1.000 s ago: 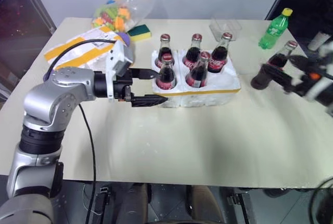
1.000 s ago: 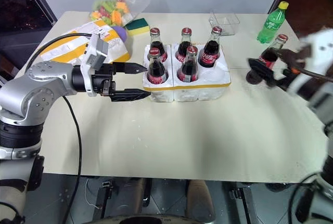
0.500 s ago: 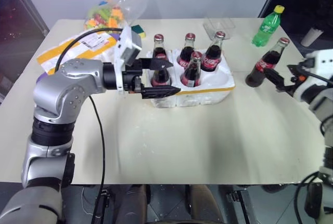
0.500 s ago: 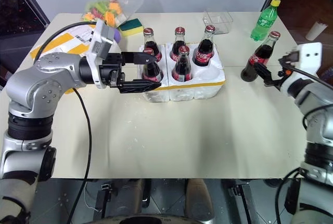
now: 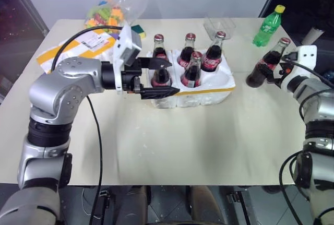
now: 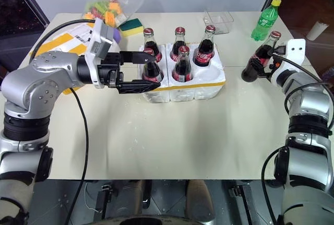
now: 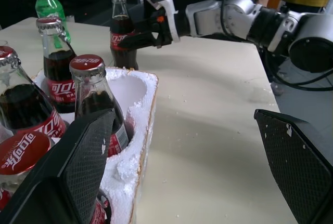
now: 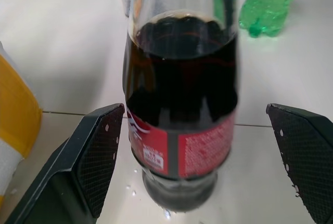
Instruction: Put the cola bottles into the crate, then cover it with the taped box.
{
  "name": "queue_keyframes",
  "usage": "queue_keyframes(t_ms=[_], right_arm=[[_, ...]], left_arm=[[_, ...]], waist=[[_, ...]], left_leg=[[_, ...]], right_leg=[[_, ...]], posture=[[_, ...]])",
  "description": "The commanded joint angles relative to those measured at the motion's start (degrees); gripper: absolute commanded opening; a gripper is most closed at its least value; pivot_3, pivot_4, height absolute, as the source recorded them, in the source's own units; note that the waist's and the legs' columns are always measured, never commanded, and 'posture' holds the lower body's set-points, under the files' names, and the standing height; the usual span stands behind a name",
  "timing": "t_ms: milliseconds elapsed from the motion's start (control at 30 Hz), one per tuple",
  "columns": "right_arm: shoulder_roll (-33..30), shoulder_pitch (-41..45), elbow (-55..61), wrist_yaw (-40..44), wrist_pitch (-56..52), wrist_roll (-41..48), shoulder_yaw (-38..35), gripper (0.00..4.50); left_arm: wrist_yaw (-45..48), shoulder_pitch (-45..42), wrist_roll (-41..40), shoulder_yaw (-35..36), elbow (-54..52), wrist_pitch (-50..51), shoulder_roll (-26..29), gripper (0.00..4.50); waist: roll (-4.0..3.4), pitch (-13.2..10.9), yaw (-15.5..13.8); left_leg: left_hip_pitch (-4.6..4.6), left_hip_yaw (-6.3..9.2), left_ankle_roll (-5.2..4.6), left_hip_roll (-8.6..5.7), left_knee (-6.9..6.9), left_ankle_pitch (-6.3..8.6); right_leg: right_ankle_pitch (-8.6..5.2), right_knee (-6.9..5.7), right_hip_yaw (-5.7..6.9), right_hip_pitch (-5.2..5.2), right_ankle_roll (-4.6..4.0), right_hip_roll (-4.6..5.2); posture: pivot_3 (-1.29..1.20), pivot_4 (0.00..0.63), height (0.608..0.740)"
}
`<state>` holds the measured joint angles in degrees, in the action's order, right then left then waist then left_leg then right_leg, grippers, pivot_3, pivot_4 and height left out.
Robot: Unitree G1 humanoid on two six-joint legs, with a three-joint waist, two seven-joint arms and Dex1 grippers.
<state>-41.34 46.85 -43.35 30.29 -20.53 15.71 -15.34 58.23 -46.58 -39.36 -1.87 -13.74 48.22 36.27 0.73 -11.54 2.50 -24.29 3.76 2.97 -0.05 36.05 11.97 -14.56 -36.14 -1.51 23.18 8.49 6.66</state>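
Since the earlier frame right gripper [image 8: 190, 182] has advanced to the sixth cola bottle [image 5: 264, 64], fingers wide either side, not gripping | I see five cola bottles [image 5: 191, 64] seated in crate [image 5: 219, 90] mid-worktop [image 5: 209, 141] | left gripper [image 5: 162, 77] fingers wide beside crate.

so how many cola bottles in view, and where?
6. Five stand in the crate: three in the back row, two in front. One stands on the table, between the open fingers of the right gripper.
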Motion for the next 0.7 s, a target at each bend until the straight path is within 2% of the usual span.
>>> queue_keyframes(t_ms=[33,133,233,367,533,700], right_arm=[[-0.15,3.68,-4.69,1.07,3.92,-1.52,0.37,3.94],[0.25,5.2,-7.56,2.31,6.78,-1.58,0.17,2.63],[0.06,5.3,-6.13,3.66,8.57,-0.87,-0.57,2.57],[-0.31,4.17,3.09,6.23,6.7,4.12,-4.26,2.57],[-1.03,-1.14,31.82,10.75,-12.48,21.04,-8.97,2.57],[-1.75,-6.77,46.49,10.89,-22.61,26.43,-6.49,2.57]], left_arm=[[-0.55,-0.05,-0.45,1.37,-1.74,-0.73,0.59,4.5],[-0.73,0.1,-0.36,1.5,-1.55,-0.93,0.73,4.5],[-1.04,0.38,-0.43,1.69,-1.72,-0.98,0.94,4.5],[-1.49,0.6,-0.63,2.05,-1.89,-0.74,1.09,4.5],[-1.86,1.12,-1.2,2.81,-2.08,-0.17,1.67,4.5],[-2.02,1.4,-0.86,2.53,-1.73,-0.65,1.49,4.5]], waist=[[0.0,0.0,0.01],[0.0,0.0,0.0],[-0.01,-0.01,0.02],[-0.25,-0.16,0.05],[-0.66,-0.41,0.08],[-0.55,-0.36,-0.15]], left_leg=[[0.0,0.0,0.0,0.0,-0.01,0.0],[0.0,0.0,0.0,0.0,0.0,0.0],[0.0,0.0,0.01,0.0,0.01,0.0],[-0.02,0.0,0.01,0.0,-0.04,0.0],[-0.12,0.0,0.02,0.0,-0.08,-0.01],[-0.11,0.05,0.01,0.0,0.01,-0.01]], right_leg=[[0.0,0.0,0.0,0.0,0.0,0.0],[0.0,0.0,0.0,0.0,0.0,0.0],[0.0,0.0,0.0,0.0,0.01,0.0],[0.0,-0.01,0.0,0.05,0.01,0.0],[0.0,-0.09,-0.01,0.25,0.01,0.0],[-0.02,-0.08,0.02,0.13,0.03,-0.02]], posture=[[0.0,0.15,0.739],[0.0,0.15,0.739],[0.0,0.15,0.739],[0.0,0.15,0.739],[0.0,0.15,0.739],[0.0,0.15,0.739]])
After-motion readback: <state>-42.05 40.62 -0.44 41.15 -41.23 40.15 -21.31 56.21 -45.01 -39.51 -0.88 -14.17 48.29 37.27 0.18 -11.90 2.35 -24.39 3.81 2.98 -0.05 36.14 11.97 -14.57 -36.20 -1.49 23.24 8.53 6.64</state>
